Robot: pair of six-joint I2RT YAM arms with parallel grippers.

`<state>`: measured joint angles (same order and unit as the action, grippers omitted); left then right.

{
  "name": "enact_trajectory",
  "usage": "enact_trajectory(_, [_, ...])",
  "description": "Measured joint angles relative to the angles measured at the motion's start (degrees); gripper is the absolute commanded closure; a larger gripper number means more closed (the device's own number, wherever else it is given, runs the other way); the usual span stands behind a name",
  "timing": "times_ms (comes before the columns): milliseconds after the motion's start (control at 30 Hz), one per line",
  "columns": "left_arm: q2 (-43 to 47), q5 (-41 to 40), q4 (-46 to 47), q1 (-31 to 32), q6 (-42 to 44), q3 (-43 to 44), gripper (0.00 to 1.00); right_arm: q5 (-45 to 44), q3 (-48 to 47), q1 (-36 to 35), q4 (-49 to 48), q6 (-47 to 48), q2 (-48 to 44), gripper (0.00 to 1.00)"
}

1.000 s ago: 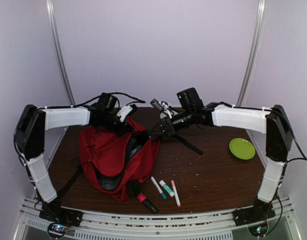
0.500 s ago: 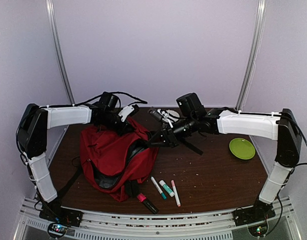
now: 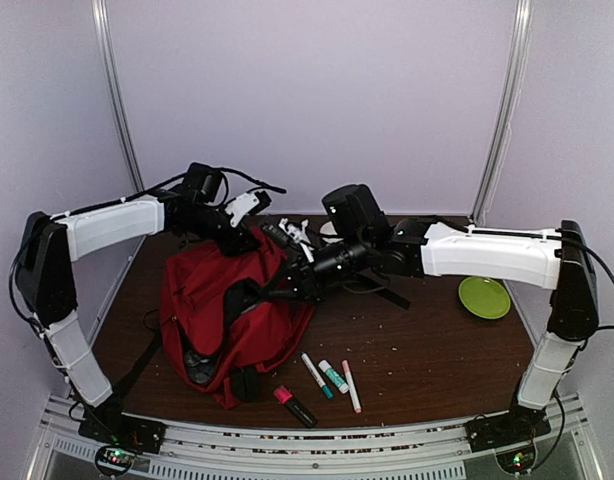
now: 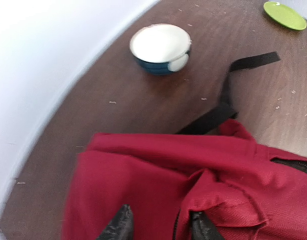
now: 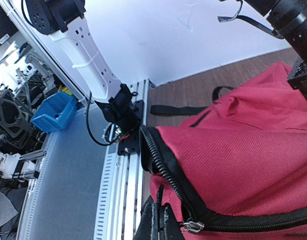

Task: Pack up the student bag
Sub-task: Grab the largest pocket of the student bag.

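The student bag (image 3: pixel 222 310) is a red backpack with black straps, standing at the left of the table with its zipped mouth partly open. My left gripper (image 3: pixel 242 240) is at the bag's back top and opening around a fold of red fabric (image 4: pixel 163 210), which fills the gap between the fingers (image 4: pixel 121 226). My right gripper (image 3: pixel 287 283) reaches in from the right and is shut on the black edge by the zipper (image 5: pixel 166 180) at the mouth of the bag (image 5: pixel 233 155). The inside of the bag is hidden.
Three markers (image 3: pixel 333 377) and a pink highlighter (image 3: pixel 295 403) lie near the front edge, right of the bag. A green plate (image 3: pixel 484 297) sits at the right. A white-and-blue bowl (image 4: pixel 160 48) stands behind the bag. A black strap (image 4: pixel 228 100) trails across the table.
My right gripper has moved left, pulling the bag's zipper edge along. My left gripper has risen, and the bag's top has lifted and stands taller.
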<state>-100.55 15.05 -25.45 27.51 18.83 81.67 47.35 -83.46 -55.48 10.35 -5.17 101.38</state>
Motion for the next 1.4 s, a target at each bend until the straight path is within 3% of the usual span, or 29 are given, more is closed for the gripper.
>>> enact_trajectory(100, [8.8, -3.1, -0.4, -1.8, 0.1, -2.9, 0.45, 3.7, -5.8, -1.1, -1.0, -3.0, 4.0, 0.88])
enact_trajectory(267, [33.2, -3.3, -0.1, -3.3, -2.7, -11.2, 0.43, 12.1, -7.1, -2.7, -1.4, -3.7, 4.5, 0.65])
enact_trajectory(433, [45.1, -2.9, -0.9, 4.8, -7.1, -13.7, 0.45, 16.3, -4.5, 0.5, 5.8, 2.4, -0.5, 0.53])
enact_trajectory(533, [46.4, -3.9, -3.2, 11.1, -10.5, -17.1, 0.47, 17.5, -3.9, 7.0, 15.3, 11.1, -3.8, 0.50])
enact_trajectory(667, [44.7, -6.5, -6.3, 17.6, -14.8, -19.8, 0.46, 13.8, -5.6, 14.7, 32.6, 32.2, -4.8, 0.42])
enact_trajectory(867, [39.9, -12.7, -7.8, 30.7, -18.0, -20.1, 0.45, 2.2, 0.6, 16.2, 45.5, 57.8, -4.6, 0.37])
enact_trajectory(1067, [34.9, -18.9, -8.6, 39.5, -20.8, -20.3, 0.47, -2.1, 0.7, 14.4, 46.9, 66.6, -3.5, 0.35])
enact_trajectory(1400, [34.3, -28.4, -4.3, 48.5, -30.3, -29.9, 0.44, -5.0, 0.7, 6.8, 35.5, 68.3, -0.5, 0.35])
